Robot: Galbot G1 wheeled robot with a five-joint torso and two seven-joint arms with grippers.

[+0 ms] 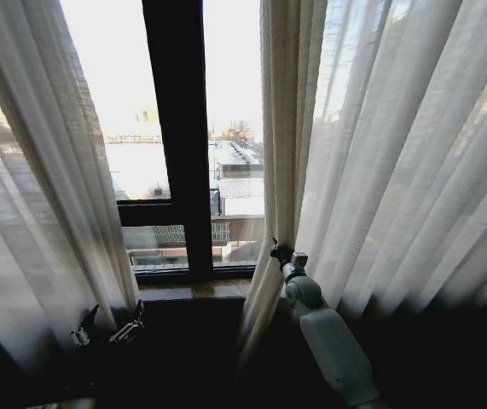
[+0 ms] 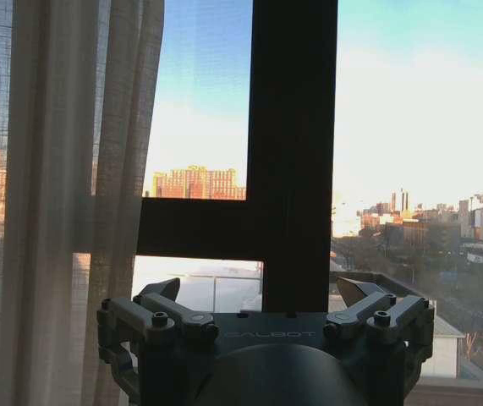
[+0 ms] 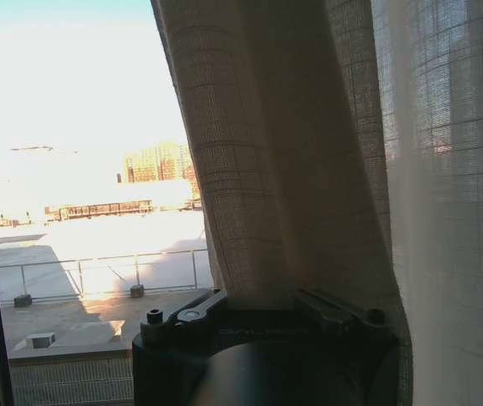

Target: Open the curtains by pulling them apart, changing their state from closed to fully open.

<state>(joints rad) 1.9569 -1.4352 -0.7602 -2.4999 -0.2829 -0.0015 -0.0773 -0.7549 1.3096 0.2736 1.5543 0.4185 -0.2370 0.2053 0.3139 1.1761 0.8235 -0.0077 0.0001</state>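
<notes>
A: How will the curtains [image 1: 397,153] handle?
B: Light, soft, sheer; they look apt to slip. Grip the bunched inner edge right of the window bar [image 1: 179,136].
A: Grippers?
B: Right gripper [image 1: 282,254] pinches that edge. Left gripper [image 2: 262,315], low by the left panel, gapes empty.

Strong daylight is admitted through the window [image 1: 175,136], and the sky is blown out to white in the head view. The curtains [image 1: 397,153] are backlit and glow. The lower part of the room is left in deep shadow. Straight lines are bowed near the edges of the head view.
</notes>
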